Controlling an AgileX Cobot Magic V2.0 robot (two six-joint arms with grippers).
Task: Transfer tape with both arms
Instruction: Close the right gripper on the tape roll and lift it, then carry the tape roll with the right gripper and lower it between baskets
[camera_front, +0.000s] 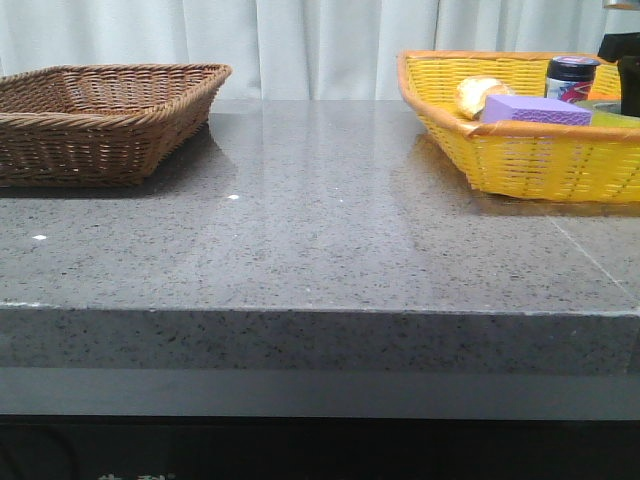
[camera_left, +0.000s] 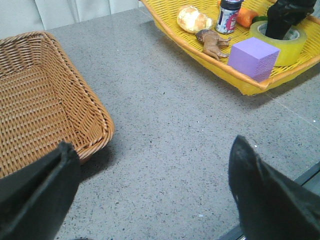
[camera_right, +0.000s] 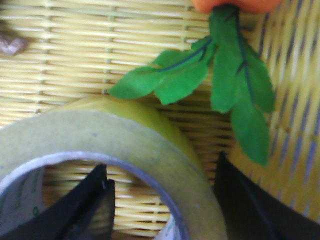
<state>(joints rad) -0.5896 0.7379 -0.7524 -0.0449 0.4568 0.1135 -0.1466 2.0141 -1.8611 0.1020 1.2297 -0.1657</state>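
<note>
The tape (camera_left: 295, 47) is a yellow roll lying flat in the yellow basket (camera_left: 200, 55) at the table's right. My right gripper (camera_left: 284, 20) reaches down into it. In the right wrist view the right gripper (camera_right: 161, 162) is open and straddles the wall of the tape (camera_right: 150, 145): one finger (camera_right: 90, 205) is inside the white core, the other finger (camera_right: 245, 200) is outside. My left gripper (camera_left: 155, 190) is open and empty above the bare grey table (camera_left: 165, 115), beside the brown basket (camera_left: 30, 100). In the front view only a bit of the right arm (camera_front: 625, 60) shows.
The yellow basket (camera_front: 530, 155) also holds a purple sponge block (camera_left: 252, 57), a bread roll (camera_left: 192, 19), a jar (camera_left: 229, 15), a brown toy animal (camera_left: 214, 44) and a carrot with green leaves (camera_right: 215, 75). The brown wicker basket (camera_front: 100, 110) stands at the back left.
</note>
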